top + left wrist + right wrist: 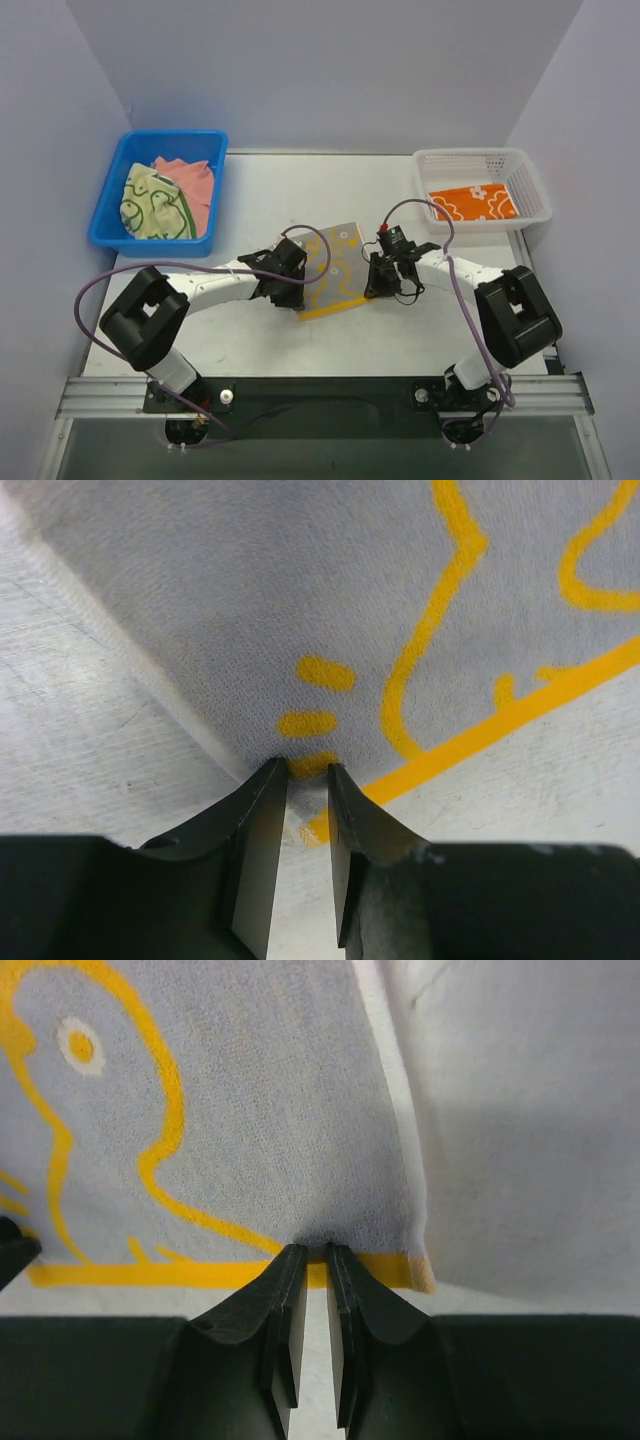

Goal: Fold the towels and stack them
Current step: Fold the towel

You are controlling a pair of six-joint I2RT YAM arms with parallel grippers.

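Softly fuzzy, flat rectangular towel point(340, 270).

Both arms reach inward with wrists low. The left claw point(308, 770) has its jaws narrowly apart. The right claw point(310, 1252) pinches the towel point(250, 1110) hem, jaws almost together.

Towels at 3 spots on the worktop point(250, 195)
The grey towel point(345, 262), with yellow duck outlines and a yellow border, lay flat and skewed mid-worktop. The orange flowered towel point(472, 203) lay folded in the white basket point(470, 153) at the far-right corner. The green duck towel point(150, 205) and salmon-pink towel point(200, 185) sat crumpled in the blue bin point(175, 135) at the far-left corner.
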